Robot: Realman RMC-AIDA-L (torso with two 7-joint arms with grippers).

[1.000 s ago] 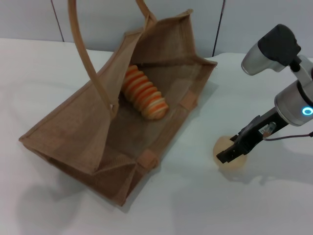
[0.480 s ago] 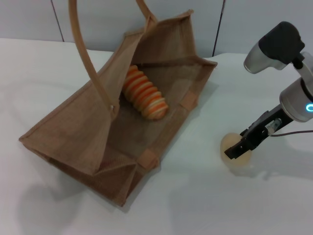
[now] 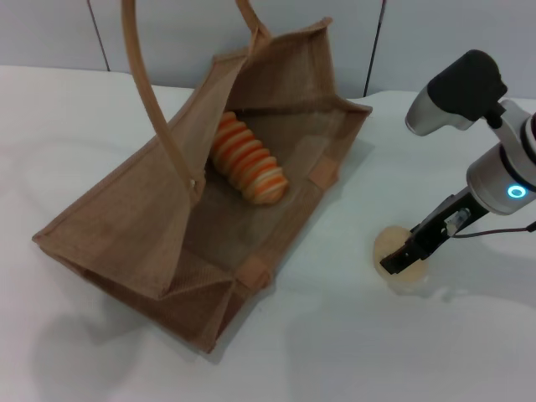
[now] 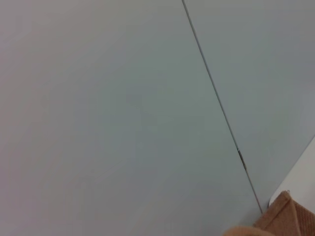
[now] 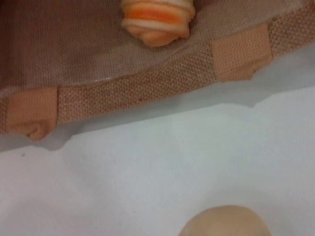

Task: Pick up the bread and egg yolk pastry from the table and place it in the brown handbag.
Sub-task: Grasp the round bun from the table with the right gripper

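The brown handbag [image 3: 201, 209] fills the left and centre of the head view, lying on its side on the white table [image 3: 335, 352] with its mouth gaping toward the camera. One long strap handle [image 3: 155, 109] arches up out of the upper left of the frame. Inside the bag, resting on its lower woven wall near the middle of the frame, lies the bread [image 3: 247, 159], its orange and cream ridges running slantwise. The right wrist view shows the loaf's end [image 5: 155, 19] at the top centre of that frame, just behind the bag's woven rim with its two lighter strap patches.

Further right, on bare table in the lower right of the head view, well apart from the bag, sits the egg yolk pastry [image 3: 394, 243]. The right gripper [image 3: 402, 258] reaches down over it from the right edge, its dark fingertips [image 3: 394, 264] at the pastry's top; whether they are clenched on it or released cannot be told. The pastry's pale dome [image 5: 224, 223] pokes up at the bottom of the right wrist view.

The left arm is out of the head view; its wrist camera faces a grey wall panel [image 4: 123, 123], with a corner of the bag [image 4: 290, 216] at the lower right.
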